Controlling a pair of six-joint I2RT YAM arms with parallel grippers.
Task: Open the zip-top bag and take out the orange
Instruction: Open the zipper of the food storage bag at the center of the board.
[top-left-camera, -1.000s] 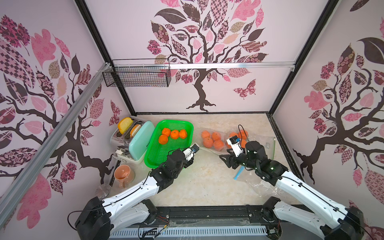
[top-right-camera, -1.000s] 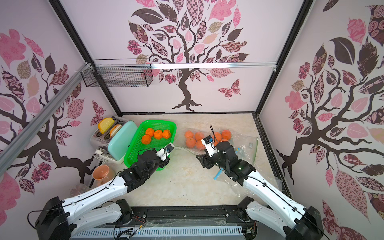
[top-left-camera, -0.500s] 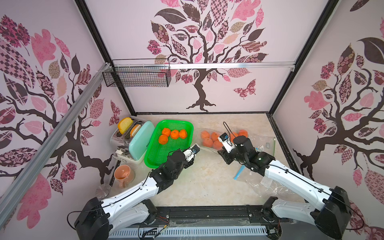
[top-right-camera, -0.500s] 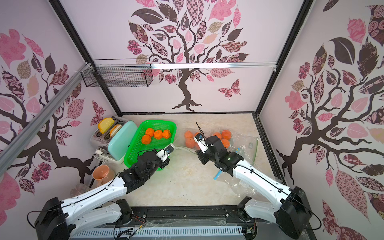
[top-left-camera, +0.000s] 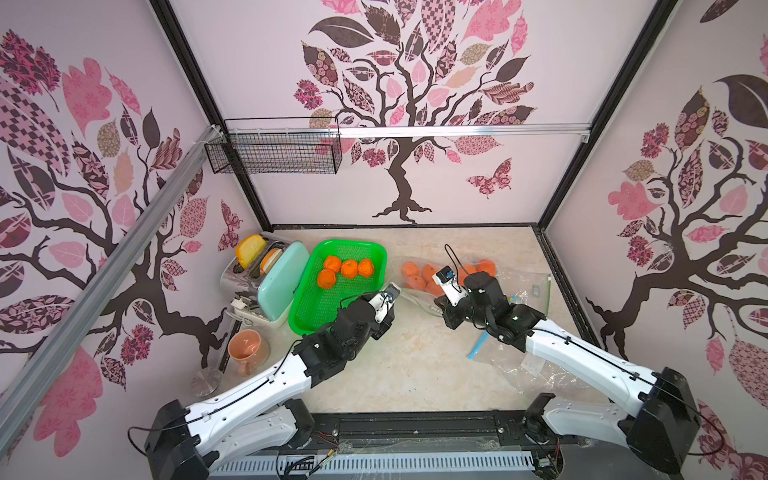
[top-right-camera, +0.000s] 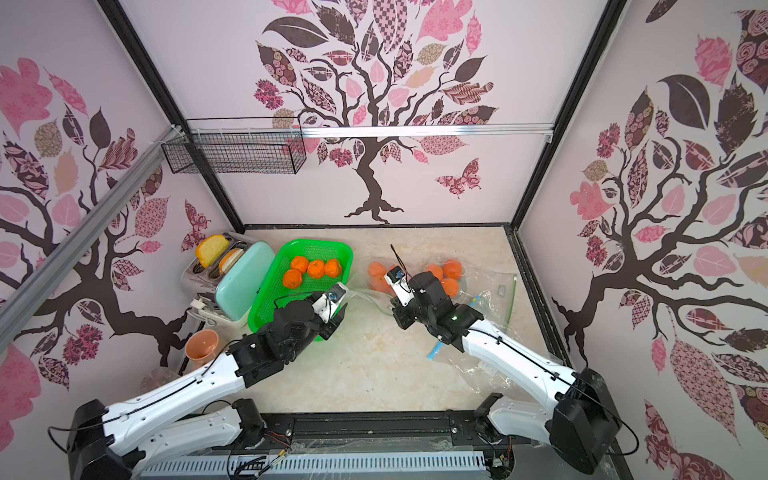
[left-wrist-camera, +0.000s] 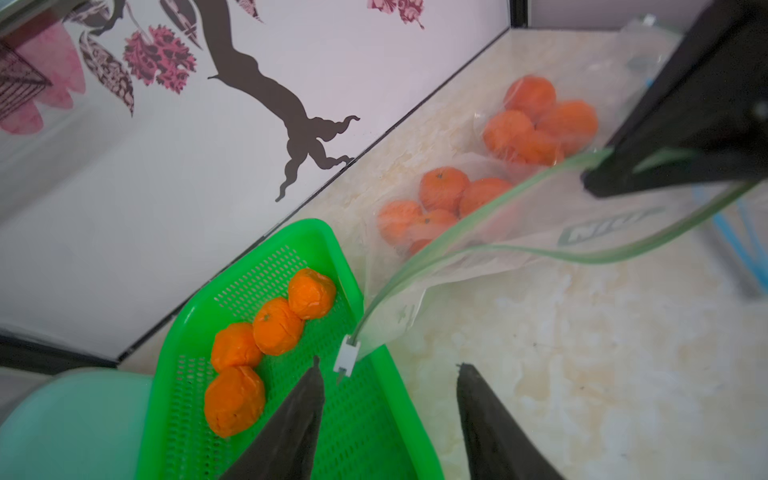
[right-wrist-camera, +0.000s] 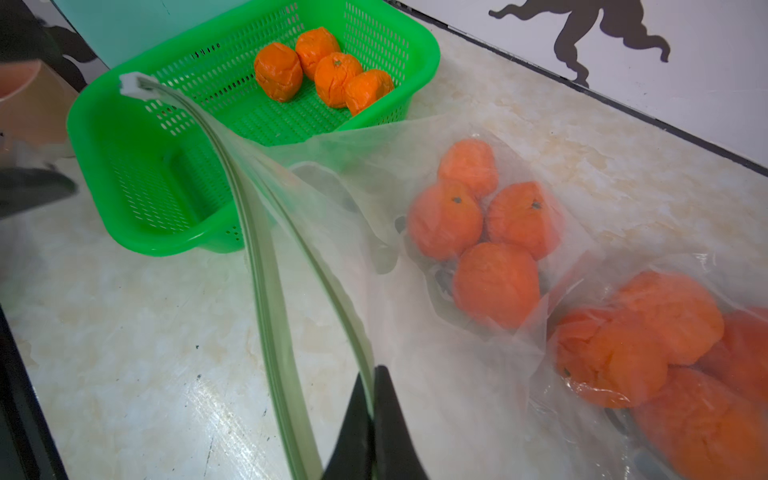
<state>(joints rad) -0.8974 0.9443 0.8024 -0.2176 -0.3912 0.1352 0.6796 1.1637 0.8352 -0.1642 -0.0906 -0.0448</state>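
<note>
A clear zip-top bag lies on the table with several oranges inside. Its two green zip strips stand apart, so its mouth gapes. My right gripper is shut on one zip strip near the mouth's end. The white slider hangs at the other end, over the green basket's rim. My left gripper is open just behind the slider, with nothing between its fingers. In both top views the bag stretches between the two grippers.
The green basket at left holds several oranges. A toaster, an orange cup and a glass stand further left. A second bag of oranges and empty bags lie to the right.
My right gripper moved left to the bag's mouth and shut on a zip strip. My left gripper opened and let go of the slider.
</note>
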